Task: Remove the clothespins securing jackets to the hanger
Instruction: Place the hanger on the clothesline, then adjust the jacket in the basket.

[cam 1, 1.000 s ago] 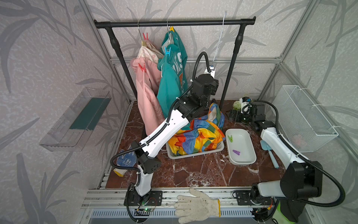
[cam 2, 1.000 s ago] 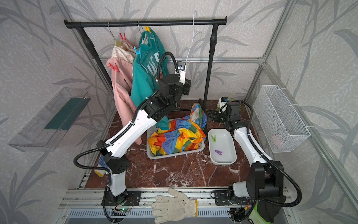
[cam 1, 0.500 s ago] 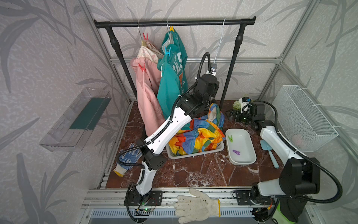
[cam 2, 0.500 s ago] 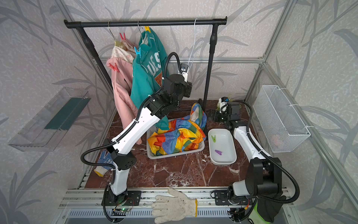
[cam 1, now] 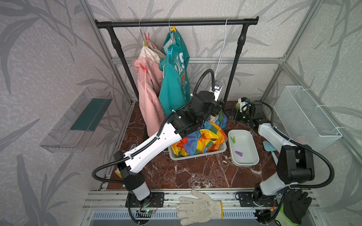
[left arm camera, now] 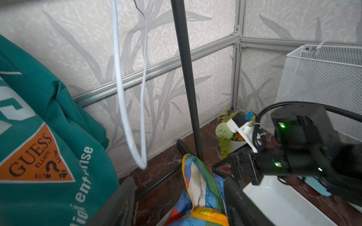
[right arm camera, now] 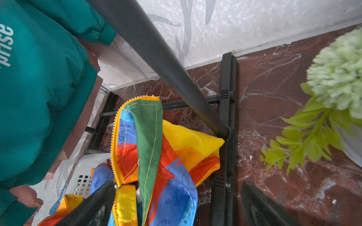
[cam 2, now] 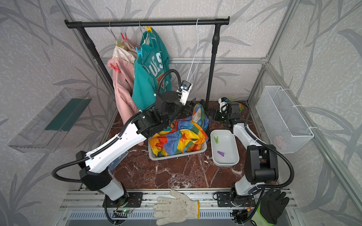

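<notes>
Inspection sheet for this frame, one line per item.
Surface: red marble table.
Job's things: pink jacket, teal jacket hanging, pegged by upper red clothespin, lower red clothespin, yellow clothespin, blue clothespin; rainbow jacket in basket; green clothespin, purple clothespin in tray.
Clutter: white glove, black glove, blue scoop, potted plant.
Grippers: left gripper, right gripper both open, nothing gripped.
Cables: black hoses loop beside both arms.
Surroundings: rail, bare hanger, wire basket, clear shelf.
</notes>
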You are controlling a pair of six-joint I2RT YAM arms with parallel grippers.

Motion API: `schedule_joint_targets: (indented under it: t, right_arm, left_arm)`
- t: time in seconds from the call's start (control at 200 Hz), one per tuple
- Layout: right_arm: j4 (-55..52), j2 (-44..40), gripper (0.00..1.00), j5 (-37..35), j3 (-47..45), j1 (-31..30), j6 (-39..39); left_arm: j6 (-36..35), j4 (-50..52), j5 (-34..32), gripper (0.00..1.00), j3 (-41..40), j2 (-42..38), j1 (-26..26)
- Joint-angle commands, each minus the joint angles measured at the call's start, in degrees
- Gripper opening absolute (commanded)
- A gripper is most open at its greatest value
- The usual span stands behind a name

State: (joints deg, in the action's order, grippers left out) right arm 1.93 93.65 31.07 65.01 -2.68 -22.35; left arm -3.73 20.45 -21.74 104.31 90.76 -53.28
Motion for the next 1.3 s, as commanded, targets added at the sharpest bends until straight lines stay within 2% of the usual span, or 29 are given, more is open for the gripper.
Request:
schedule_joint_targets:
  t: [0.0,0.28,0.415,0.53,0.67,0.74,0.845,0.915,1.025,1.17,1.295]
  right_arm:
    - [3.96,3.15,0.99,4.02,2.07,-0.04,-2.37]
    - [5.20,9.09,1.00,4.33,5.23,-3.52,-3.12]
    - [5.91,10.11,0.93,4.80,6.53,-5.76,-3.22]
    - [6.52,10.89,0.75,5.08,7.10,-7.44,-3.89]
    - [8.01,11.17,0.40,7.12,7.41,-8.60,-5.50]
    - [8.39,10.23,0.26,8.01,7.07,-9.20,-5.68]
    - [6.71,7.47,0.11,9.30,6.80,-11.24,-4.34]
    - [4.52,5.04,0.05,9.72,6.34,-13.75,-2.09]
    - [1.38,0.90,0.00,10.52,4.95,-18.67,1.13]
    - [-2.09,-1.41,0.00,9.62,3.47,-25.10,2.72]
    - [-2.08,-3.11,0.00,6.15,-1.40,-29.09,1.71]
  left_arm:
    - [2.47,-4.36,1.78,0.70,-8.27,-5.70,-0.14]
    - [7.78,-5.31,0.15,0.71,-27.61,-15.65,-1.38]
    - [11.06,-5.22,0.36,0.71,-34.33,-18.41,-1.64]
    - [13.64,-3.81,0.19,0.71,-38.41,-19.04,-1.65]
    - [15.20,-2.15,-3.05,0.71,-41.82,-19.00,-1.61]
    - [17.74,-0.62,-7.19,0.71,-42.83,-18.92,-1.50]
    - [16.42,0.61,-9.38,0.71,-44.24,-19.13,-1.21]
    - [16.27,0.95,-11.15,0.71,-45.34,-19.44,-1.22]
    - [18.21,1.17,-12.01,0.71,-47.61,-20.03,-0.15]
    - [20.44,1.68,-10.81,0.71,-50.15,-19.94,1.63]
    - [21.54,3.24,-10.35,0.71,-51.41,-19.10,2.11]
